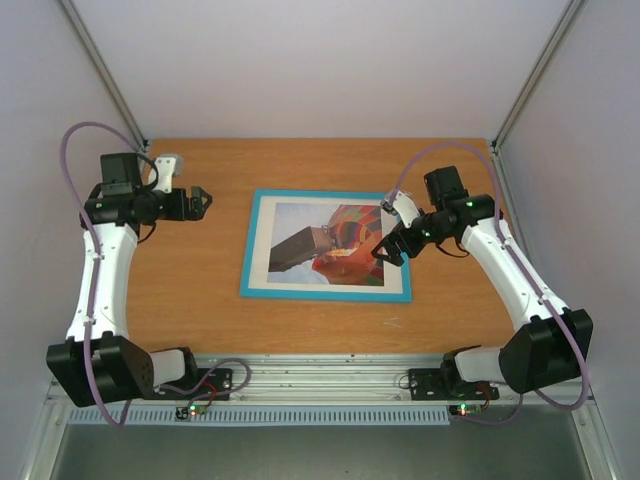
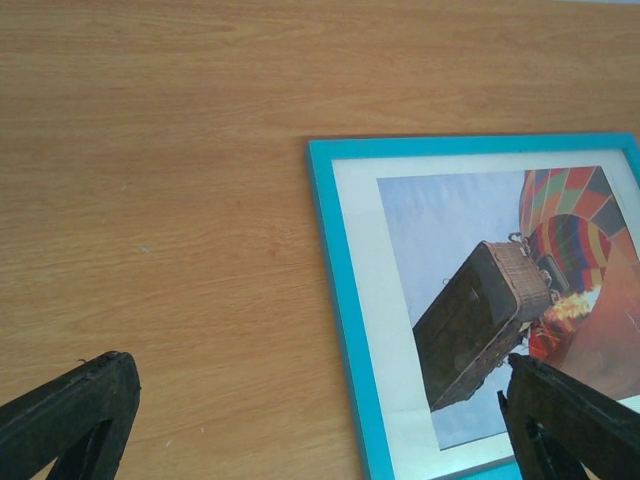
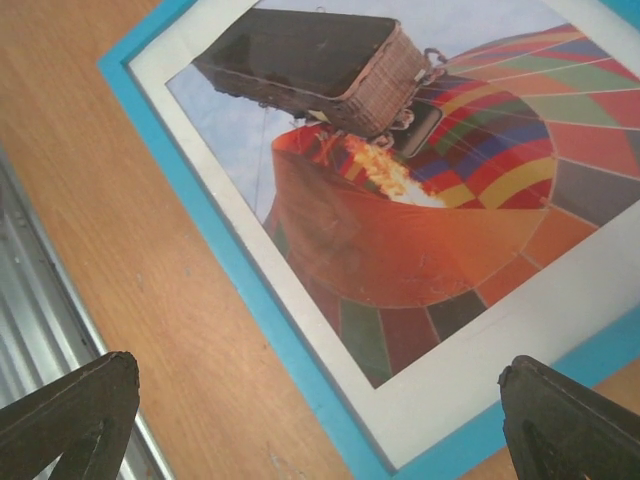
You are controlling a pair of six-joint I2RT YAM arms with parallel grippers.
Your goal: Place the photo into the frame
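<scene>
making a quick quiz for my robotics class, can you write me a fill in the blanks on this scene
1. The photo shows a hot-air ____.
2. It sits inside the frame, which lies flat on the ____.
3. Both pairs of jaws stand ____, holding nothing.

Missing words: balloon; table; open

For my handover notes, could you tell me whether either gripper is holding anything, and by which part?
Nothing is held. Both the left gripper and the right gripper are open and empty; the photo lies in the frame on the table.
</scene>
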